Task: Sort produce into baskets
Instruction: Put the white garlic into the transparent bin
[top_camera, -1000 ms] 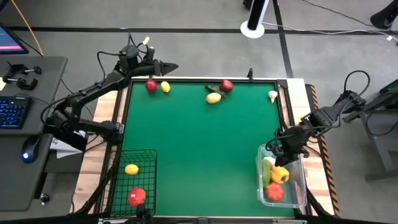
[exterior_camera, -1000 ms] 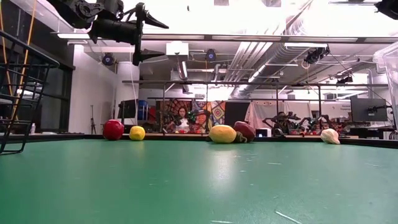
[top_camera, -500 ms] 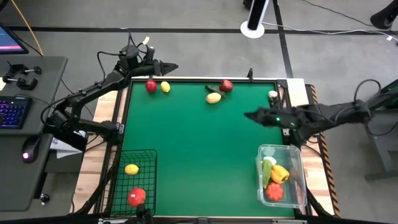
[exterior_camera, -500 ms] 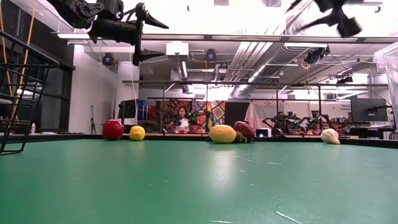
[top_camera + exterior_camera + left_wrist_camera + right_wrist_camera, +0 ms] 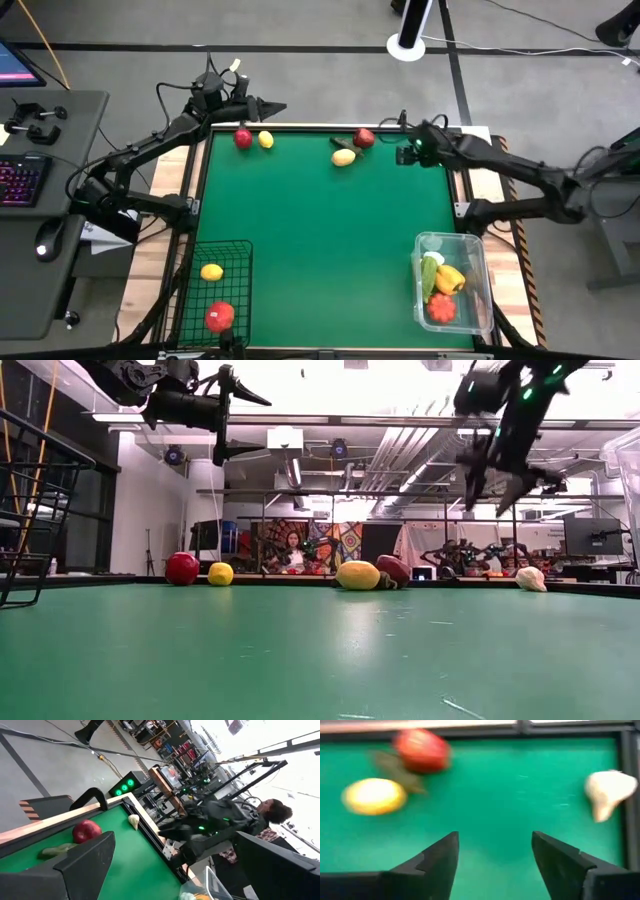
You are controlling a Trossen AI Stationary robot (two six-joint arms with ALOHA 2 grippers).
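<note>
My right gripper (image 5: 404, 140) (image 5: 495, 845) is open and empty. It hangs above the far part of the green table, between a red fruit (image 5: 421, 751) with a yellow fruit (image 5: 373, 796) and a white garlic (image 5: 608, 790). In the low view my right gripper (image 5: 497, 485) points down, well clear of the table. My left gripper (image 5: 272, 106) (image 5: 255, 425) is open and empty. It waits high above the far left edge, near a red apple (image 5: 243, 138) and a lemon (image 5: 265, 140). All this produce rests on the table.
A black wire basket (image 5: 240, 285) at the near left holds a lemon and a red piece. A clear plastic container (image 5: 482, 275) at the near right holds green, orange and red pieces. A green piece (image 5: 343, 143) lies by the red fruit. A person (image 5: 274, 812) stands beyond the table.
My right gripper has swung from above the clear container toward the table's far edge. It now hangs between the red fruit and the garlic. The produce has kept still.
</note>
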